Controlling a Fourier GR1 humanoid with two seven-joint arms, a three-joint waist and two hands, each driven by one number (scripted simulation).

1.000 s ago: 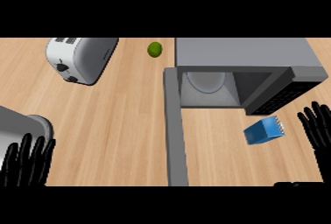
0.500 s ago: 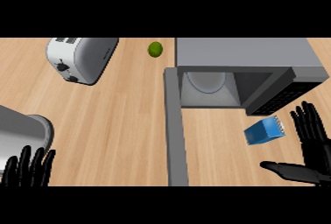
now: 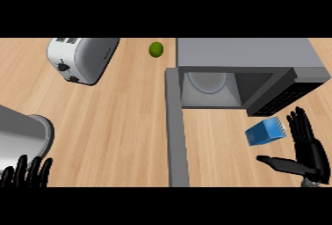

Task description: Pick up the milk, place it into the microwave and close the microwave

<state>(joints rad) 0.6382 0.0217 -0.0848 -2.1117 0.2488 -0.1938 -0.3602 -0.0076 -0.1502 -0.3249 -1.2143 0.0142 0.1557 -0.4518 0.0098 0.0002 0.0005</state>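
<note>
Now your right hand (image 3: 310,151) is spread open
You see the milk (image 3: 265,132) just left of its straight fingers (image 3: 300,128)

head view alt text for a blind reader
The robot's open right hand is beside a blue milk carton on a wooden counter, before an open microwave. A toaster, a green fruit and a grey pot sit further left; the left hand rests at the lower left edge.

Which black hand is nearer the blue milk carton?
The right hand, open just beside the blue milk carton; the left hand rests far across the counter, by the grey pot.
</note>
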